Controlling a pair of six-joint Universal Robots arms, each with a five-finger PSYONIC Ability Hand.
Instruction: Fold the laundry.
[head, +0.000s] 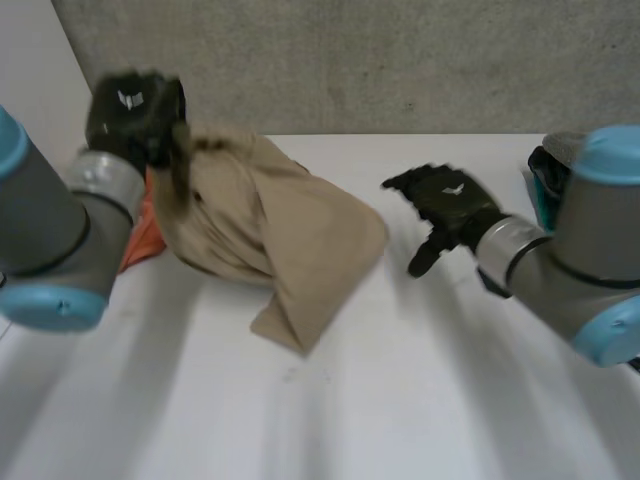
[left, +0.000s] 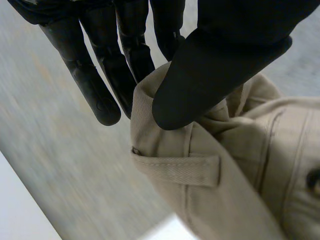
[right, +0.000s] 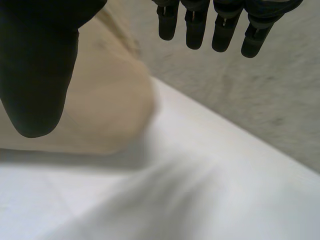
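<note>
Tan trousers (head: 270, 230) hang in a bunch over the back left of the white table (head: 400, 400), their lower end resting on it. My left hand (head: 135, 115) holds their upper left end up. In the left wrist view its thumb (left: 220, 70) pinches the waistband (left: 165, 145), beside a belt loop, against the fingers (left: 100, 85). My right hand (head: 450, 205) hovers open to the right of the trousers, apart from them. In the right wrist view its thumb (right: 35, 65) and fingers (right: 215, 25) are spread, with the tan cloth (right: 100, 100) beyond the thumb.
An orange cloth (head: 140, 240) lies under the trousers at the left, beside my left arm. A teal and black object (head: 545, 185) sits at the table's right edge behind my right arm. A grey wall (head: 400, 60) runs along the back.
</note>
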